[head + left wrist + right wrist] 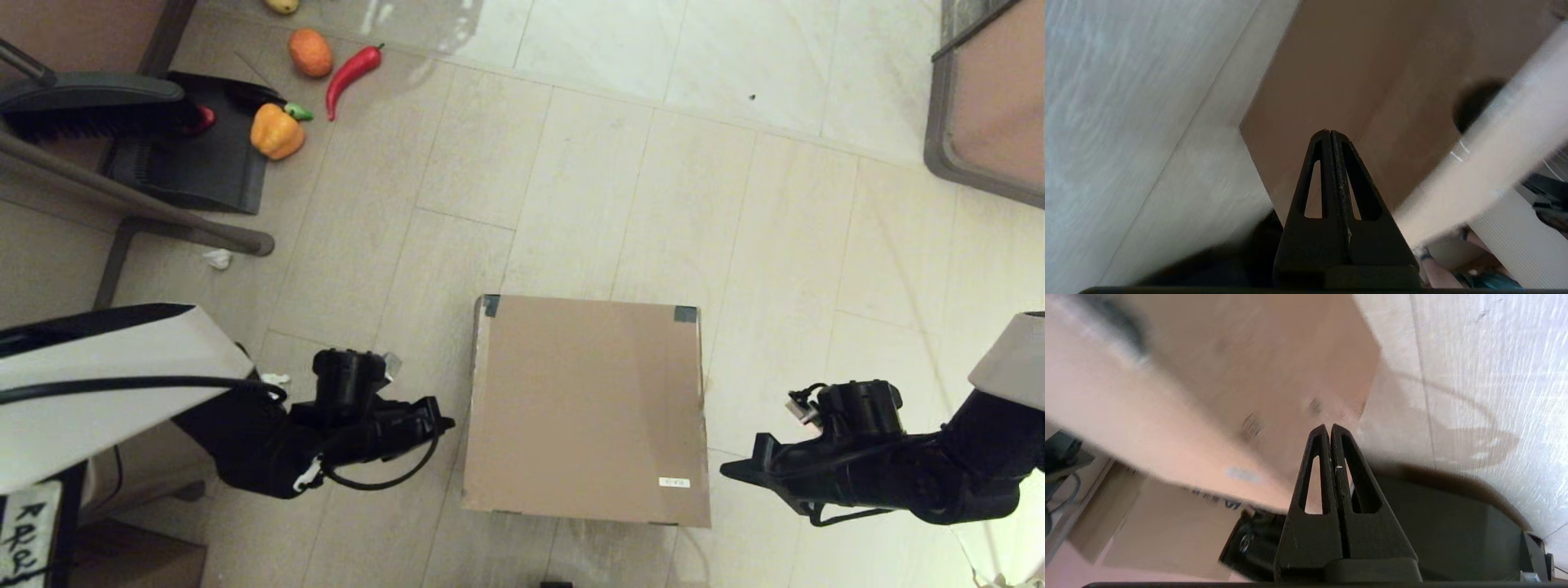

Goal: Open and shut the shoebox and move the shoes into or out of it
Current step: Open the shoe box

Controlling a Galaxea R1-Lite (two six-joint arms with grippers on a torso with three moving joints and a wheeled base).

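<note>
The plain brown shoebox [586,408] lies on the floor tiles between my arms, lid down, with black tape at its two far corners and a small white sticker [674,483] near the front right. My left gripper [447,424] is shut and empty, its tips just off the box's left side [1331,81]. My right gripper [725,469] is also shut and empty, pointing at the box's right side [1257,375] near the front corner. The shoes are out of view.
At the far left lie a black dustpan [192,155] and brush [90,102], a yellow bell pepper [277,131], a red chili [351,73] and an orange [310,51]. A framed panel [992,106] stands at the far right. A crumpled paper scrap [217,259] lies left.
</note>
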